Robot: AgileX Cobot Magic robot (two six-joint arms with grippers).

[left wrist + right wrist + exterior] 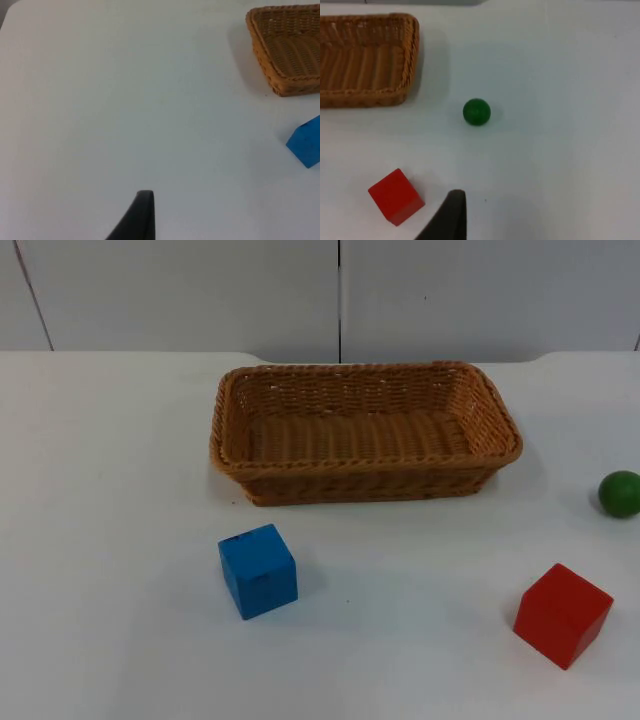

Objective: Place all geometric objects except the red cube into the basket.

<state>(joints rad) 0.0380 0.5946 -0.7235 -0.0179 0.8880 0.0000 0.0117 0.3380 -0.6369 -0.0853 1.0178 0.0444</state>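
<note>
An empty wicker basket (365,464) stands at the middle back of the table. A blue cube (258,570) rests in front of its left end. At the table's right edge lies a green ball (620,493), and a red cube (562,614) sits nearer the front right. My left gripper (141,216) hangs over bare table, well left of the blue cube (306,145) and the basket (260,50). My right gripper (451,216) hovers beside the red cube (396,196), short of the green ball (476,111) and the basket (411,55). Both arms are moving, holding nothing I can see.
The white table runs back to a grey partition wall (340,290) behind the basket. Open table surface lies to the left of the basket and between the two cubes.
</note>
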